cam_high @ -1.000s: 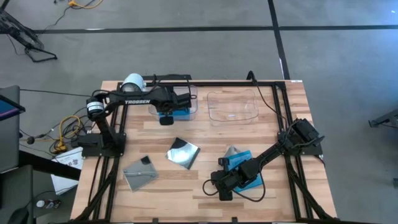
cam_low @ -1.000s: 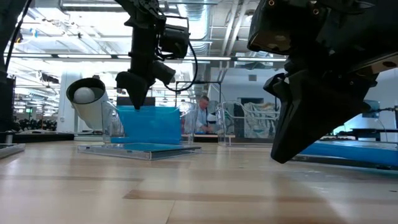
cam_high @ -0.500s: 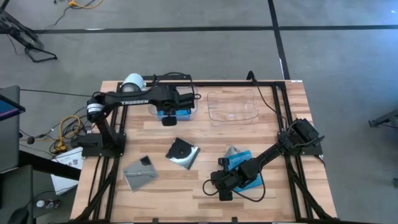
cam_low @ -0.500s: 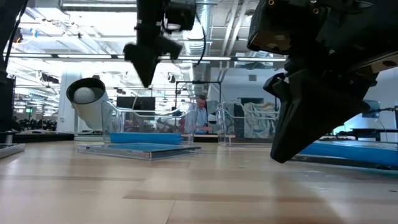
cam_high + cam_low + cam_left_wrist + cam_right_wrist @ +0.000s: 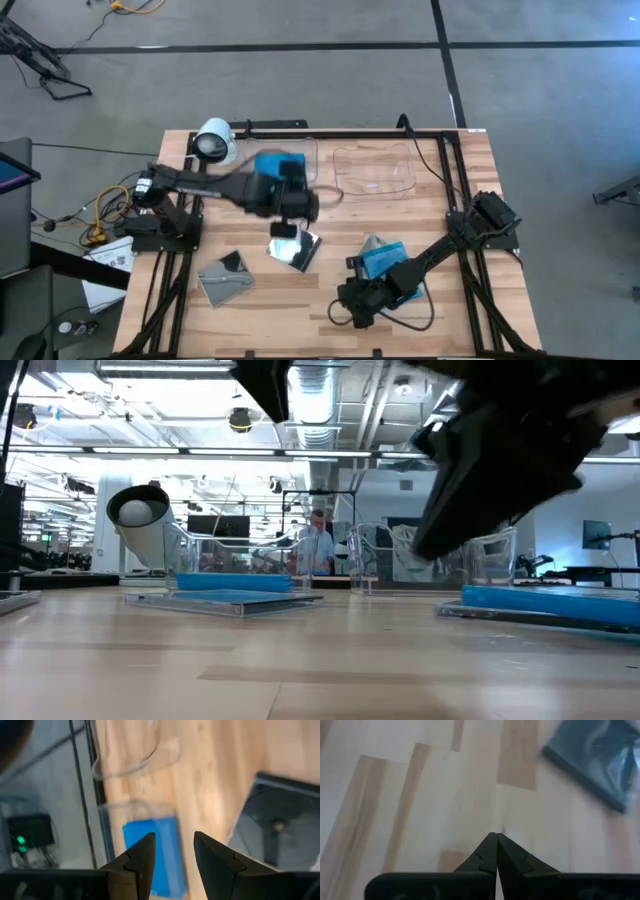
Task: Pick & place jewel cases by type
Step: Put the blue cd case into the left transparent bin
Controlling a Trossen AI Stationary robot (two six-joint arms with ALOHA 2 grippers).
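Over mid-table the left gripper hangs open and empty above the grey case; a blue case lies in the left tray; next, I judge, descend and grip; right gripper shut, rising.

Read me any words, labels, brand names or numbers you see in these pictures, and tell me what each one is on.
No text can be read.
Left arm: whatever lettering it carries is smeared by motion.
Blue jewel cases, clear jewel cases: no print that can be made out.
White camera: no label that can be made out.
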